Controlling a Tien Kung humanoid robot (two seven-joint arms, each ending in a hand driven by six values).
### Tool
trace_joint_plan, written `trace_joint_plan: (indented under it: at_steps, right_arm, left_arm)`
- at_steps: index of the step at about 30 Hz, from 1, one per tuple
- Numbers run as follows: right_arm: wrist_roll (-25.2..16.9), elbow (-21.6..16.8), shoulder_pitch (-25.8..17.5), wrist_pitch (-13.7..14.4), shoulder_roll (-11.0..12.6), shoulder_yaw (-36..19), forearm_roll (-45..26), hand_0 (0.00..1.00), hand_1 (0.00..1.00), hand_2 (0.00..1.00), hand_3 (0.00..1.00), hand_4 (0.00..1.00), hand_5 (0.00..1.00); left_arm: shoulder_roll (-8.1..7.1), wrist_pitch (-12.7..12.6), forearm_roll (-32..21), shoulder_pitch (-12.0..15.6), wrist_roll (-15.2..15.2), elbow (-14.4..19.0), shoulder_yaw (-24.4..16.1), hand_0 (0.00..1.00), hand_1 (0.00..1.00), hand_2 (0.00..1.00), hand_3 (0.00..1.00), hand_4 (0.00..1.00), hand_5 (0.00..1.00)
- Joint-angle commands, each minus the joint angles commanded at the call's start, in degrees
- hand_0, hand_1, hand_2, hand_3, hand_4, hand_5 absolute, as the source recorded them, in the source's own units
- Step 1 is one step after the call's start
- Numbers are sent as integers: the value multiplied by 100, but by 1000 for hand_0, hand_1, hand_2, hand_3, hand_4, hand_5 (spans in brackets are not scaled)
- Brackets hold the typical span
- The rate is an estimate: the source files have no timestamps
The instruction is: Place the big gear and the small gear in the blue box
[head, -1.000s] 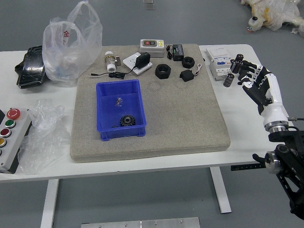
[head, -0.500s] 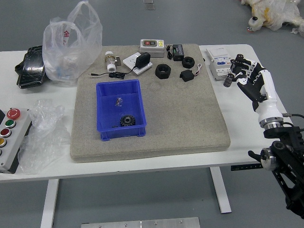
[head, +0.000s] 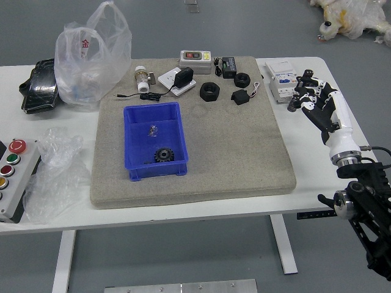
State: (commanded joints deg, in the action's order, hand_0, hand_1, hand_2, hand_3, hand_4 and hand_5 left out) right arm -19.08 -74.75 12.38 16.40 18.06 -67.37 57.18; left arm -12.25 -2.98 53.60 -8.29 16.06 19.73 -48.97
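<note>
Right hand (head: pixel 321 112) was over the table's right side, beside the white carton (head: pixel 283 83), fingers loosely spread, nothing seen gripped. Main risk there: a low swing inward could have clipped the carton, fingers being so near it. Further in, two black rings (head: pixel 209 91) sat on the grey mat (head: pixel 238 146); being dark and round, they could have been mistaken for gears and picked for nothing. Blue box (head: pixel 133 137) stood on the mat's left half, well apart from the hand. Big gear (head: pixel 164 155) was inside, near the box's near wall; fingers going in for it could have jammed on that wall or dragged the box. A small shiny piece (head: pixel 153 130) lay farther back inside, probably not the small gear, too small to be sure. If it wasn't, stopping here would have left the job half done; likely only the big gear was in and the hand was at the small one, beside the carton. Big gear looked flat, toothed rim round the side, face up; round, so no long axis. Shiny piece: direction and long axis couldn't be told.
</note>
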Motion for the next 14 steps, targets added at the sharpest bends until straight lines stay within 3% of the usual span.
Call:
trace_joint_plan:
  at_steps: [4, 5, 10, 11, 14]
  right_arm:
    - [114, -17, -8, -105, -9, 35, 75, 529, 546, 369, 669, 555, 245]
    - [150, -17, -7, -136, -9, 42, 99, 627, 725, 679, 668, 605, 284]
    - [249, 7, -12, -242, -20, 66, 152, 627, 725, 679, 668, 605, 284]
    - [249, 8, -14, -246, -24, 62, 151, 693, 533, 536, 785, 646, 350]
    - [312, -16, -20, -282, -36, 50, 222, 693, 533, 536, 785, 646, 350]
  left_arm:
    - [47, -41, -8, 68, 34, 6, -35, 649, 533, 547, 653, 675, 364]
    - [59, -48, -15, 79, 34, 6, -34, 649, 565, 551, 652, 675, 364]
    - [114, -87, -100, 116, 11, 0, 4, 649, 565, 551, 652, 675, 364]
    - [119, -91, -117, 120, 4, -2, 13, 650, 581, 556, 652, 675, 364]
    - [131, -111, -199, 120, -40, -13, 65, 650, 581, 556, 652, 675, 364]
